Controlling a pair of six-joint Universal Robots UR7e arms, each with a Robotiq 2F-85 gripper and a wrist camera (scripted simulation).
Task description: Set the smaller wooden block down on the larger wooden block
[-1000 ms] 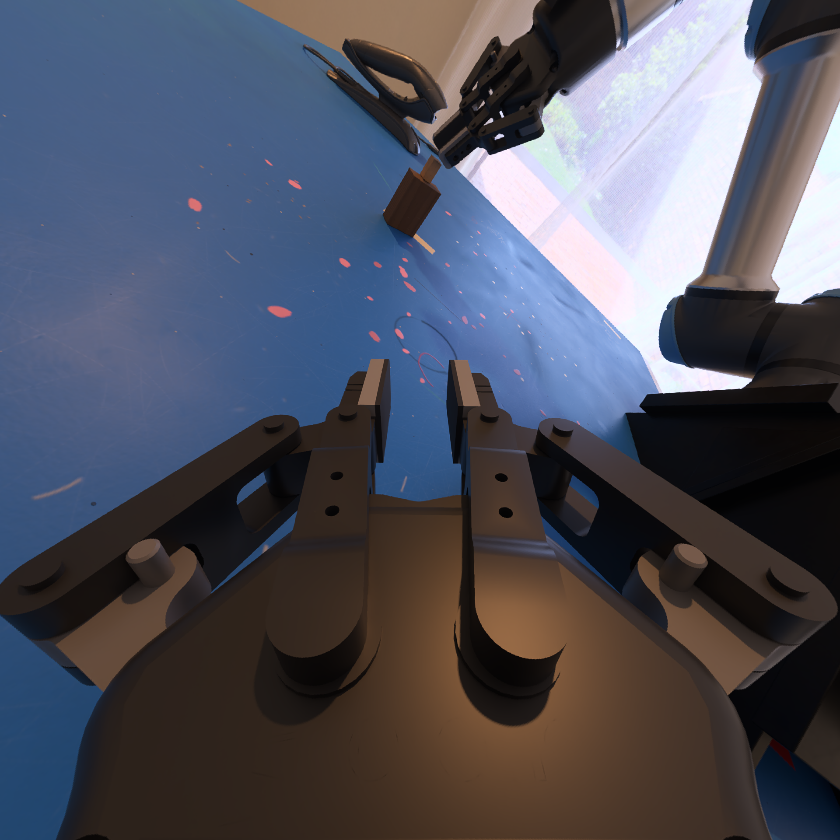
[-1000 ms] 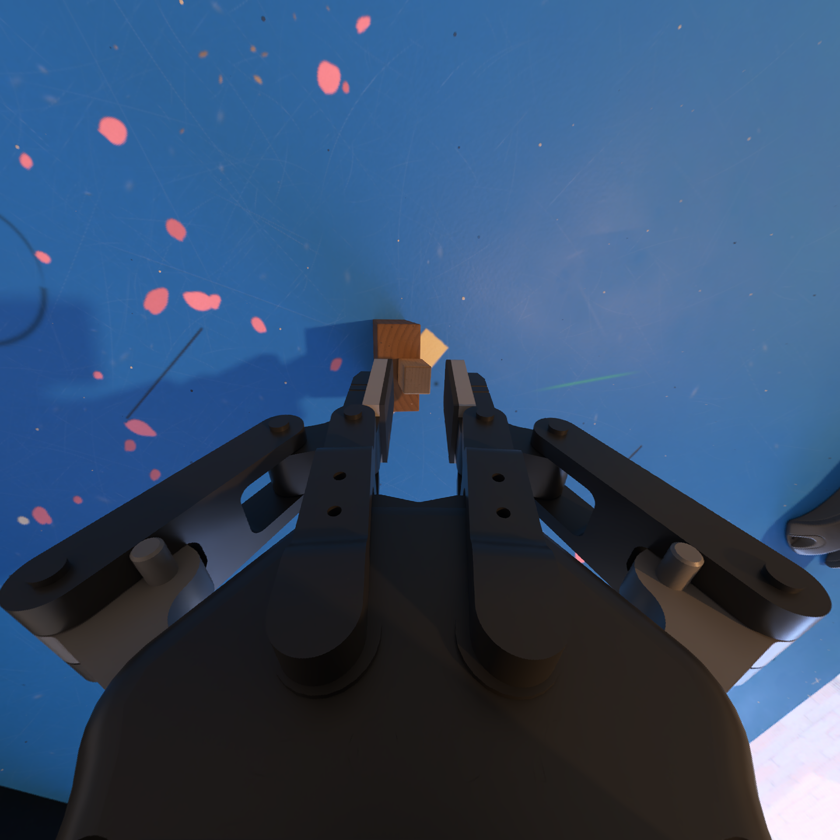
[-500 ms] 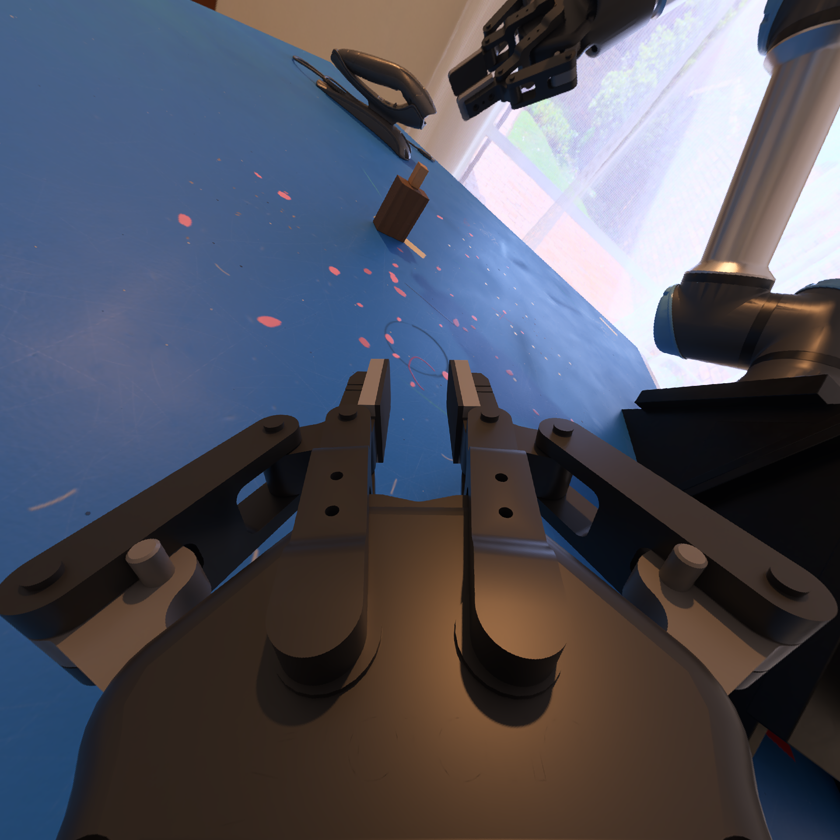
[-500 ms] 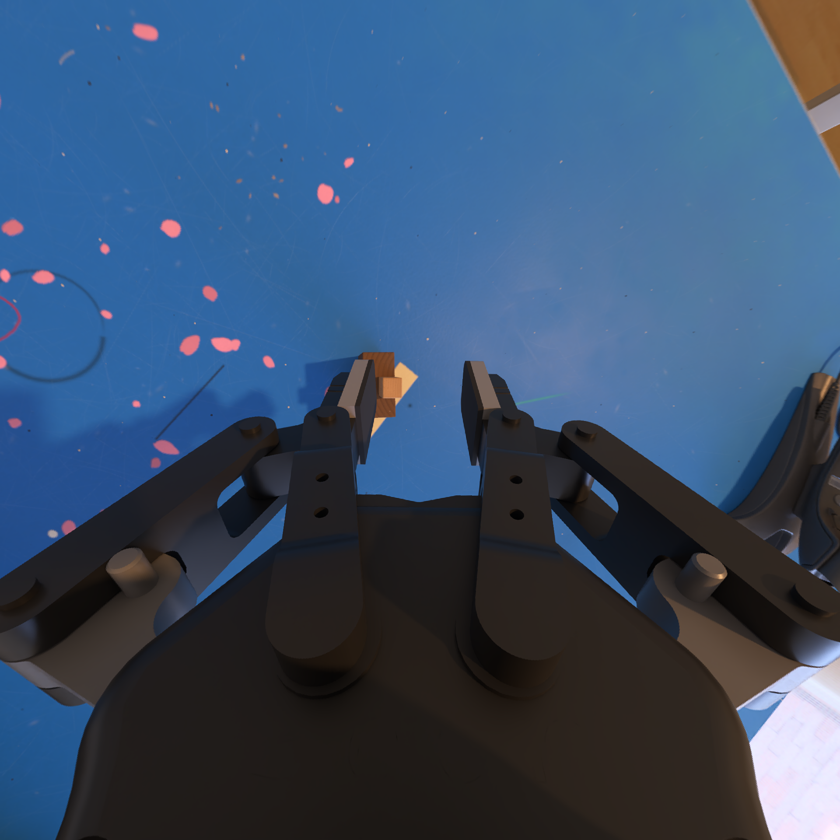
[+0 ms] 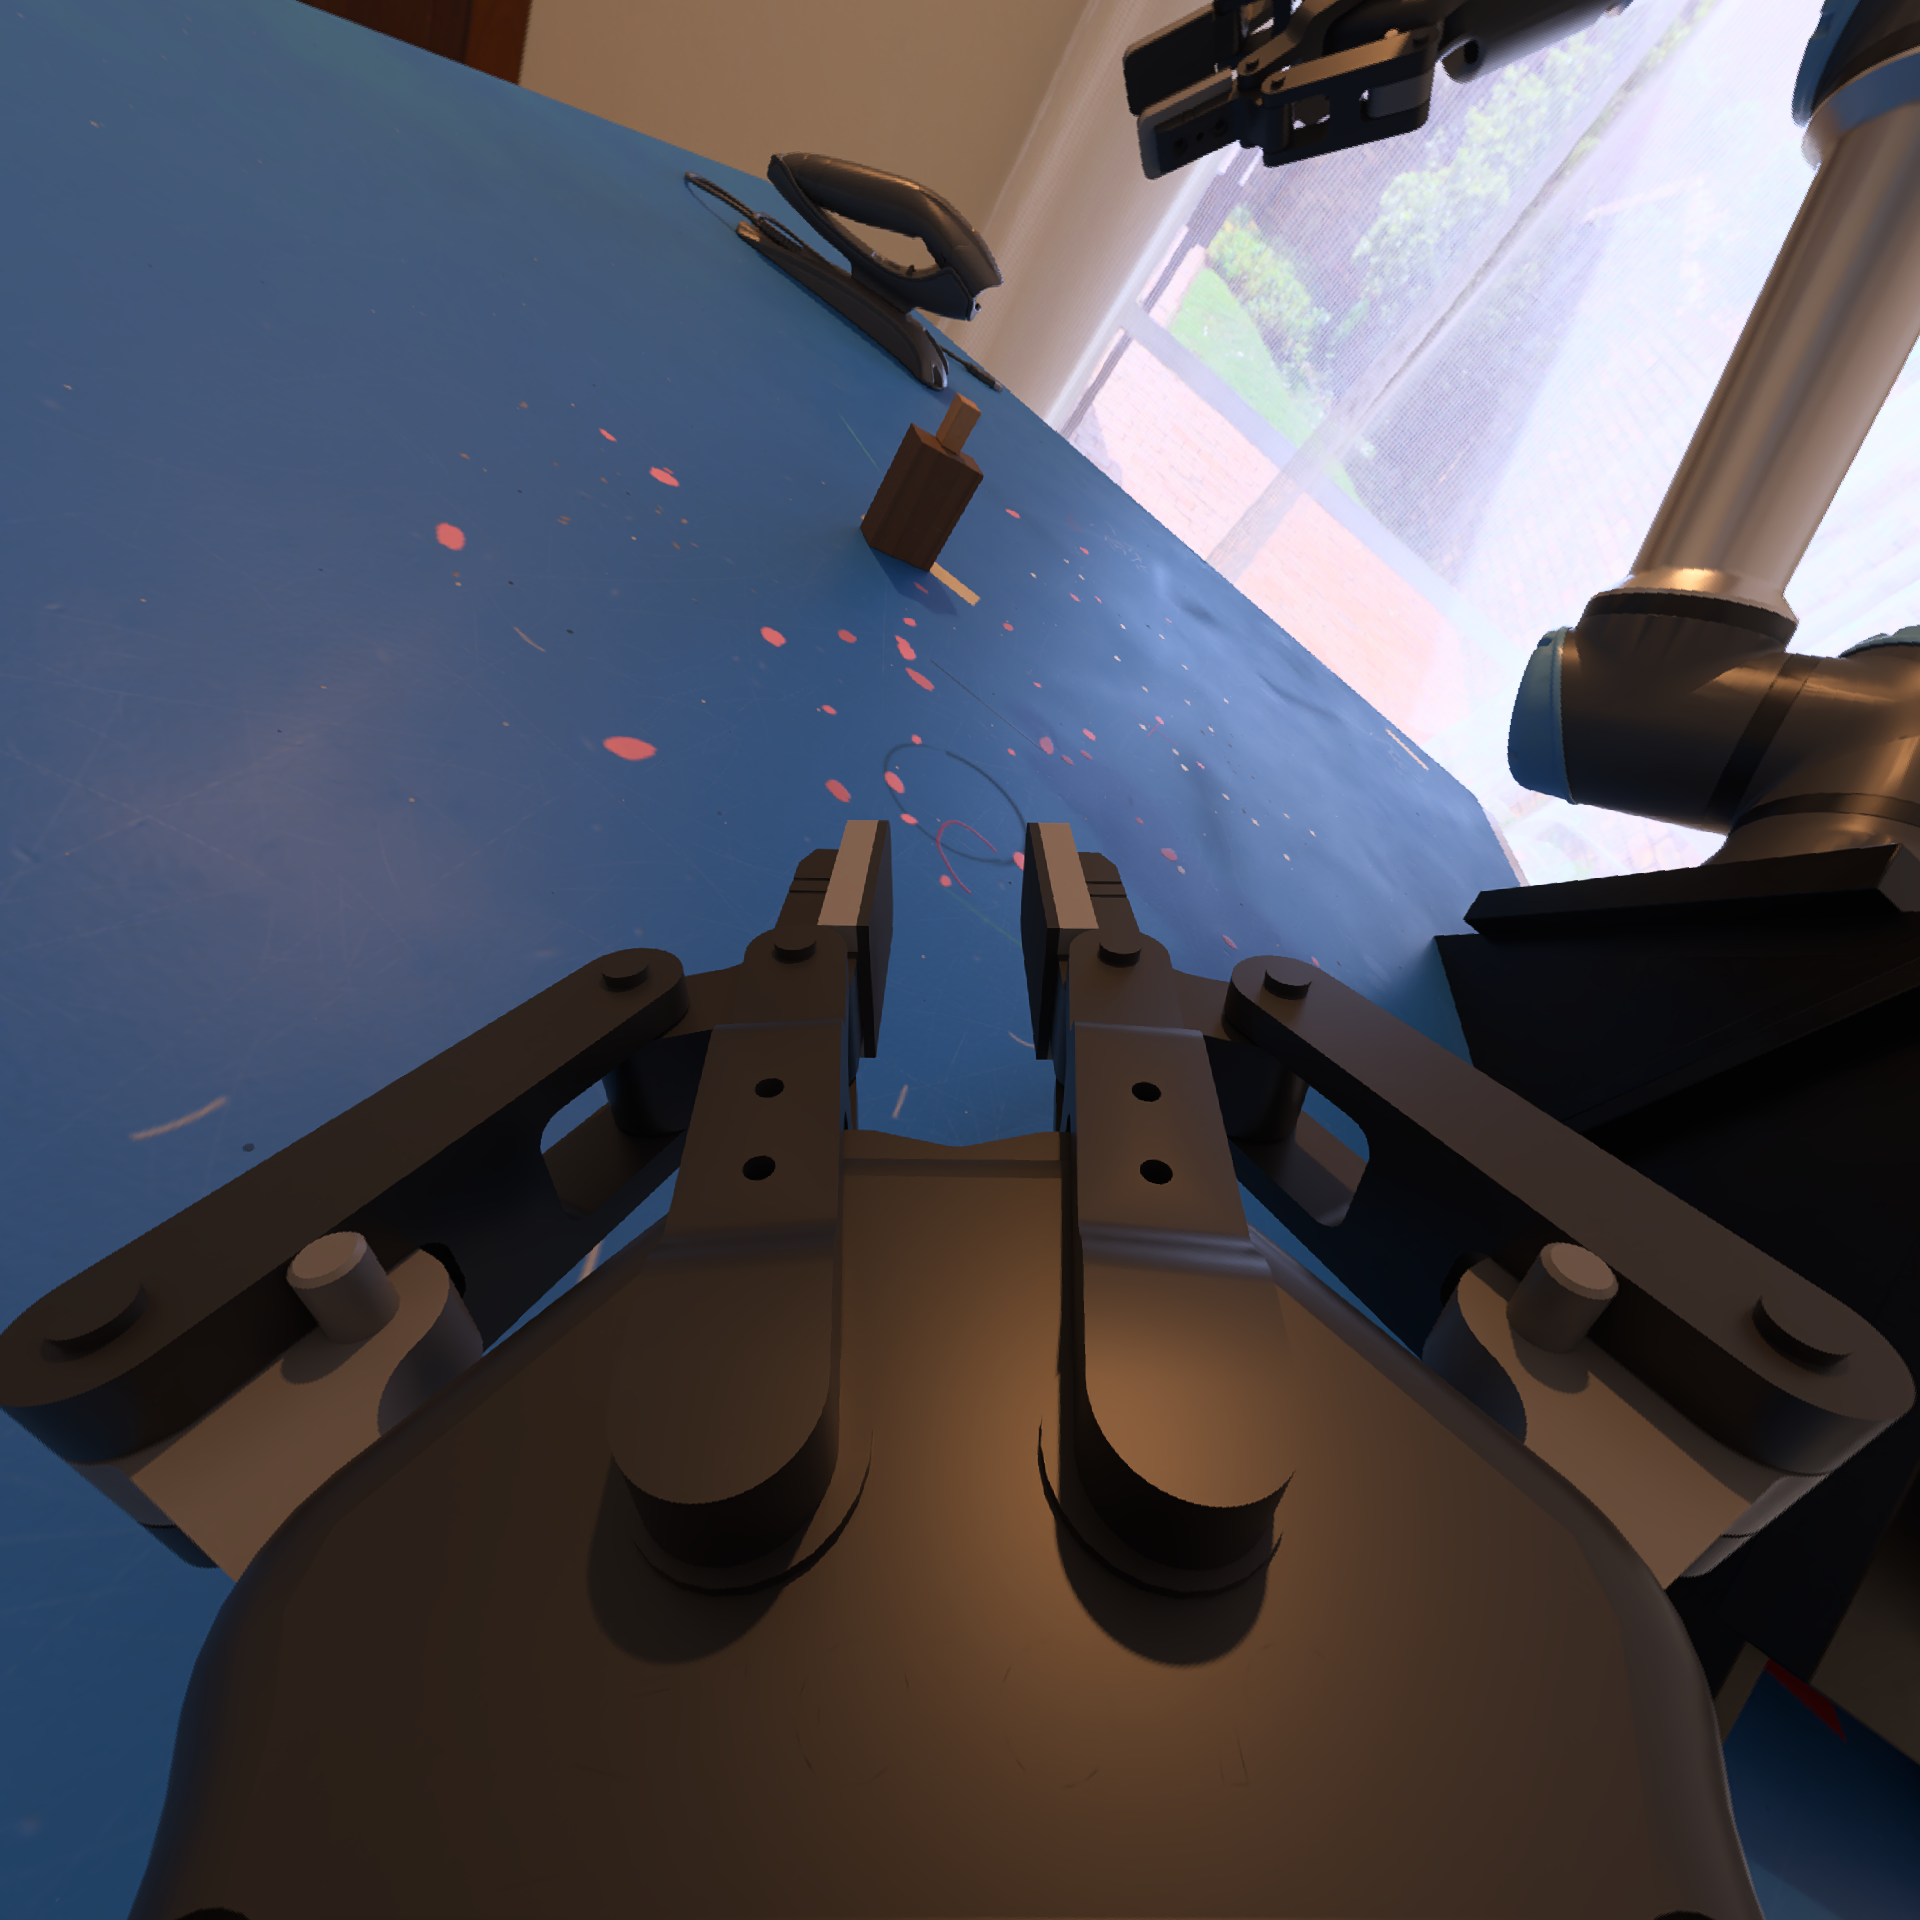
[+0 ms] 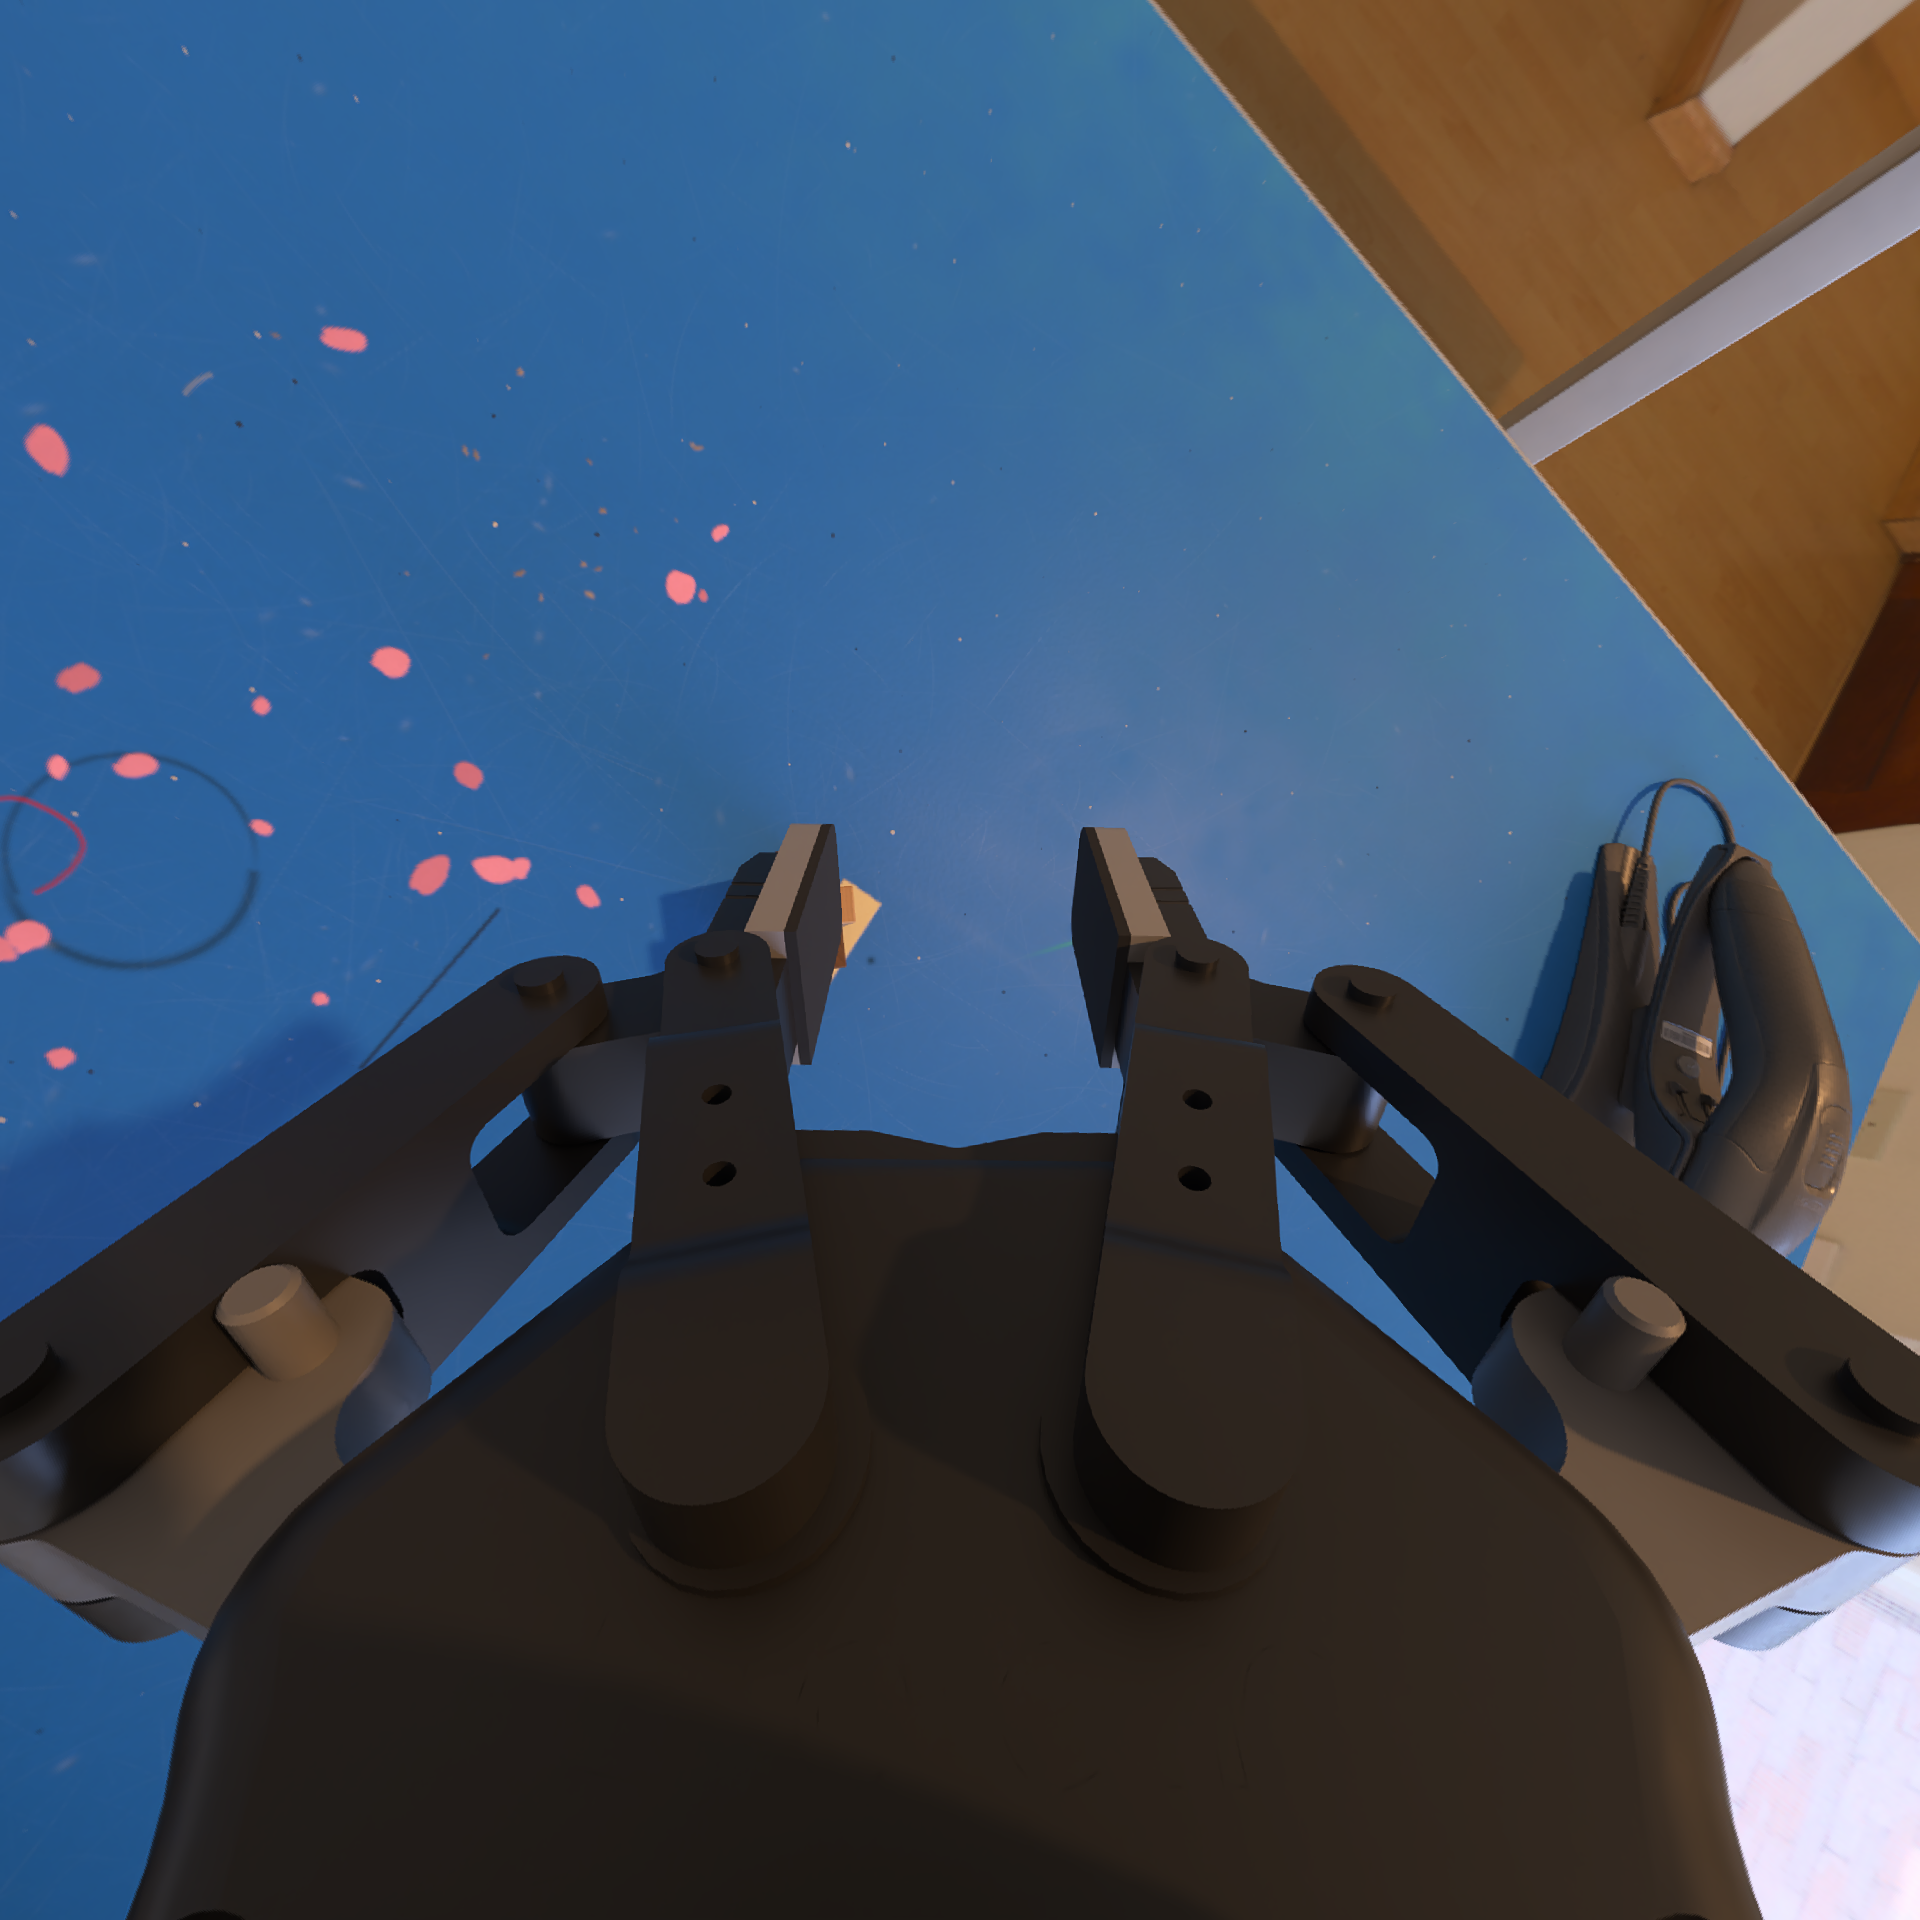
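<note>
While empty, right claw (image 6: 956,935) hovers spread wide.

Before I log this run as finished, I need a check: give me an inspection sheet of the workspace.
Surface: blue table, pink specks, a drawn circle.
Job's things: small block on top of large block, both upright.
Clutter: handheld scanner near the table edge; tan slip beside the large block.
End effectors: left end effector open, empty; right end effector open, empty, above the blocks.
Cables: scanner cord.
Surroundings: window, wooden floor.
</note>
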